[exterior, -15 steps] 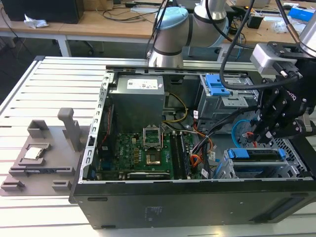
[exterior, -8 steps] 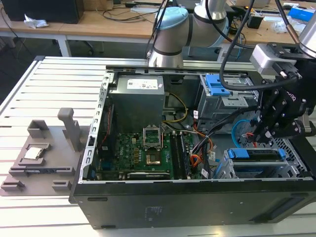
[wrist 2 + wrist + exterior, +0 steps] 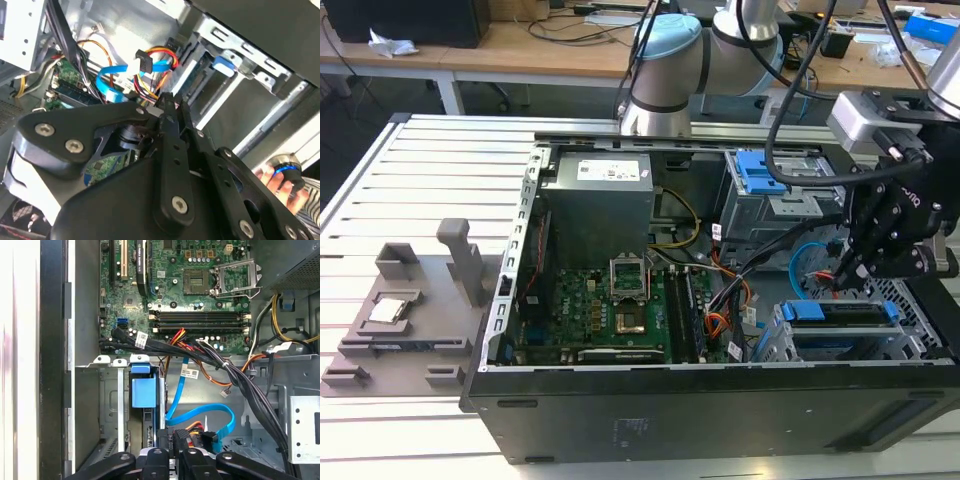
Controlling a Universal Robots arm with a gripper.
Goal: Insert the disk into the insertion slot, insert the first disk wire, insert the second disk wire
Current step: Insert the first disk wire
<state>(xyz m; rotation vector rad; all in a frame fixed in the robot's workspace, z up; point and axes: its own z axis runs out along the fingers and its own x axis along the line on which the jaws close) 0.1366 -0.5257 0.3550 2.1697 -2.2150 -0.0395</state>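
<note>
The disk (image 3: 842,314), in its blue carrier, sits inside the insertion slot (image 3: 775,345), the silver cage at the case's front corner on the exterior view's right. One blue end tab of the disk (image 3: 145,390) faces the case interior in the first wrist view. My gripper (image 3: 848,272) hangs just behind the cage, over the loose cables. In the second wrist view my gripper (image 3: 167,100) has its fingers closed on a connector with red, yellow and orange wires. A blue wire (image 3: 111,82) lies just beyond the tips.
The motherboard (image 3: 610,310) and power supply (image 3: 595,195) fill the case on the exterior view's left. A taller grey bay with a blue latch (image 3: 760,175) stands behind the gripper. A black cable bundle (image 3: 200,352) crosses the case. A person's hand (image 3: 277,182) is outside the case.
</note>
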